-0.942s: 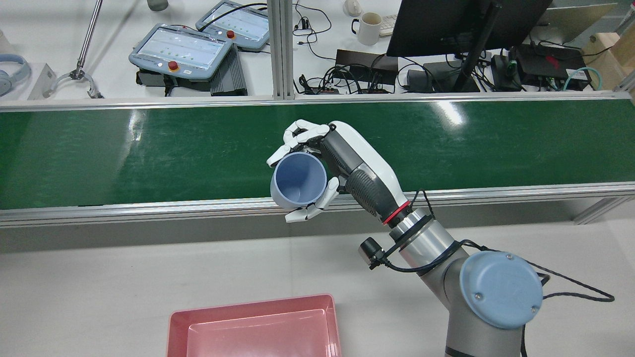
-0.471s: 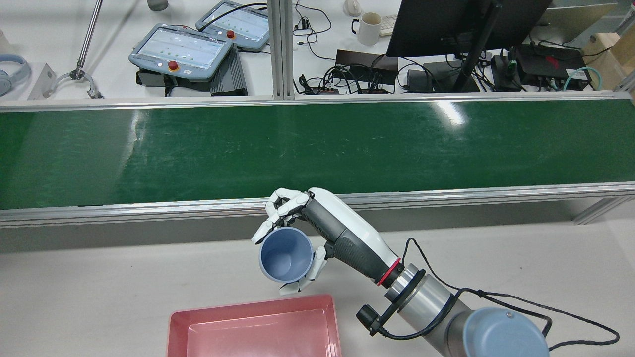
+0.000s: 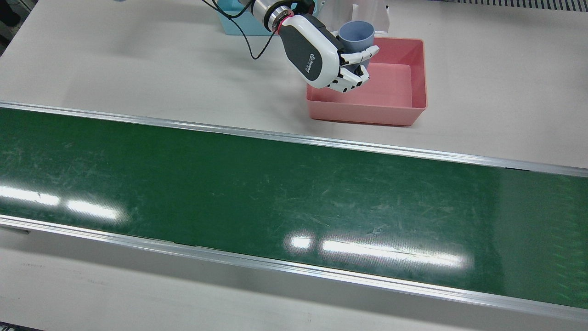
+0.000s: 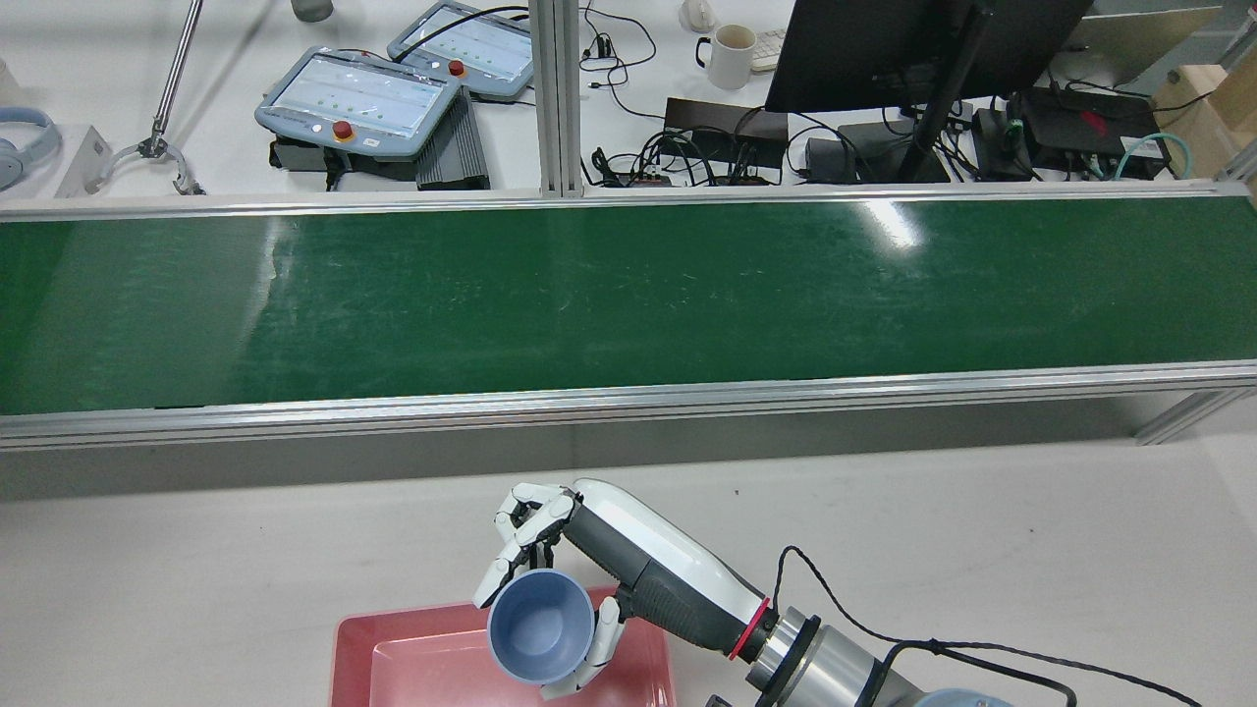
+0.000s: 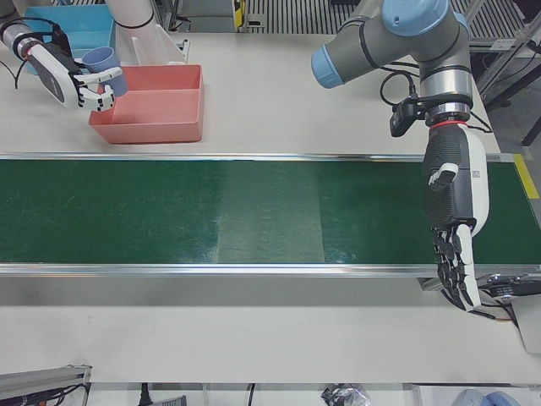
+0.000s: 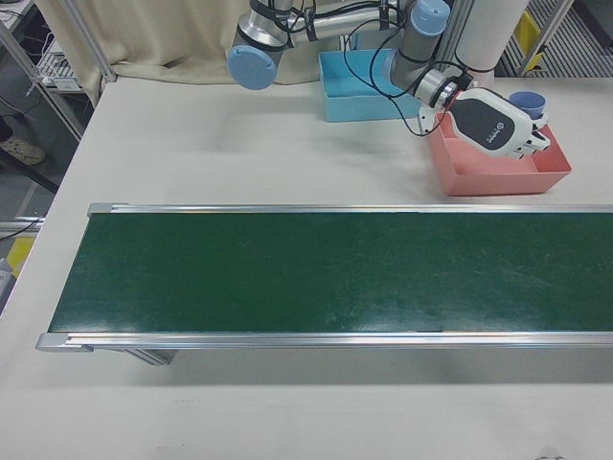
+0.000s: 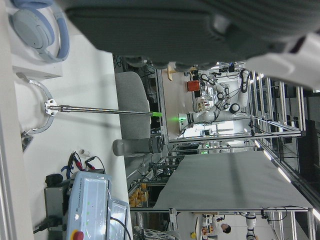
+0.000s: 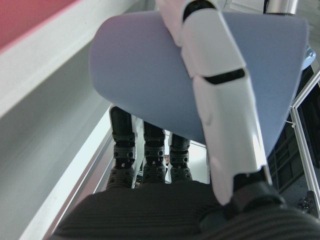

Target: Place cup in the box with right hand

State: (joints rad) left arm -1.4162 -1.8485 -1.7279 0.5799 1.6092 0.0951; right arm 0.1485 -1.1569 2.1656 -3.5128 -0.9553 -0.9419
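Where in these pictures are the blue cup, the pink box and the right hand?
blue cup [image 4: 538,625], rear view, inside of its open mouth.
pink box [image 3: 415,76], front view, its side wall.
right hand [image 3: 321,57], front view, back of the hand.

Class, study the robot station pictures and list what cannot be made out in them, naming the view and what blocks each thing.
- Pink plastic box: near part cut off by the rear view's bottom edge.
- Blue plastic cup: lower body hidden by the right hand in the front view.
- Left hand: absent from the rear view; its fingers hang open in the left-front view.
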